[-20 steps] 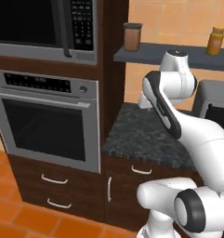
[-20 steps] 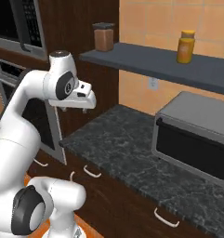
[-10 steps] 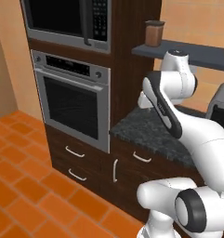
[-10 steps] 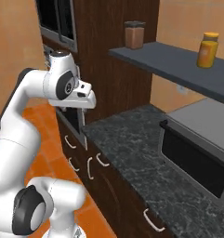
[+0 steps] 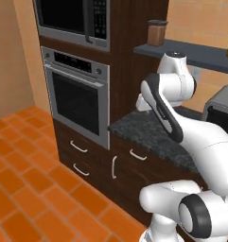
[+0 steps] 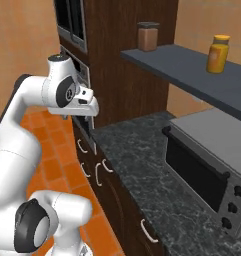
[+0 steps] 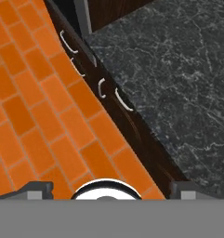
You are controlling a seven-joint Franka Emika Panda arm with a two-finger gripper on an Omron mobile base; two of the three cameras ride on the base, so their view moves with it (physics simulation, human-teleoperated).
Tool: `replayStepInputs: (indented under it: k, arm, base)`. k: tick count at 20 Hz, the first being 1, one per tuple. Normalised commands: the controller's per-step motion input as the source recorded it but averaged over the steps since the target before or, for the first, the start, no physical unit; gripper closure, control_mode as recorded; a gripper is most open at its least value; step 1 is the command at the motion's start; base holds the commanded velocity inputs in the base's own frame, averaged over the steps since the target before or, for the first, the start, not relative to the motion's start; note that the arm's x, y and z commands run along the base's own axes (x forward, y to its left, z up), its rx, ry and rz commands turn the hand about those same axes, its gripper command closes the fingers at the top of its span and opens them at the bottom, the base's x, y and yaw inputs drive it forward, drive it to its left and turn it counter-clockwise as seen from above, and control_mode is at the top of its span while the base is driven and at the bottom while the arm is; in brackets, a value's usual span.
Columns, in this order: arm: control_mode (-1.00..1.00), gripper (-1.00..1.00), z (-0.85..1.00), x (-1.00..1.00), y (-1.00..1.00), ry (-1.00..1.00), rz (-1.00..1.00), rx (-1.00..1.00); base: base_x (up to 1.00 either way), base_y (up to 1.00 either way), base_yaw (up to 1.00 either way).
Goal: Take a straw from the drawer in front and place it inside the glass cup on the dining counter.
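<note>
Your pincer (image 6: 90,123), left of centre in the right base view, stands wide open and empty above the tiled floor in front of the dark granite bench (image 6: 157,195). Every drawer front (image 5: 136,158) looks closed, so the straw is hidden; reach blind and you risk pulling the wrong handle (image 7: 123,101).

No text, label, brand, number or sign can be read anywhere. The control panel of the steel wall oven (image 5: 80,101) carries only blurred marks, too small to make out. The brown jar on the dark shelf (image 6: 192,67) above it has a plain face; the yellow jar there has an orange label, too blurred to read.
</note>
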Motion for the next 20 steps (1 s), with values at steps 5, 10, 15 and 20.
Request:
replayStepInputs:
  k: [5, 10, 15, 20]
  arm:
    - [1.00, -1.00, 0.00, 0.00, 0.00, 0.00, 0.00, 0.00]
    - [1.00, -1.00, 0.00, 0.00, 0.00, 0.00, 0.00, 0.00]
    - [-1.00, -1.00, -0.01, -0.01, 0.27, -0.03, 0.25, -0.13]
    - [-1.00, -1.00, -0.28, 0.02, 0.99, -0.01, 0.04, -0.45]
  base:
    - [0.00, -0.70, 0.21]
    - [-0.01, -0.65, 0.27]
    - [0.00, 0.00, 0.00]
    - [0.00, 0.00, 0.00]
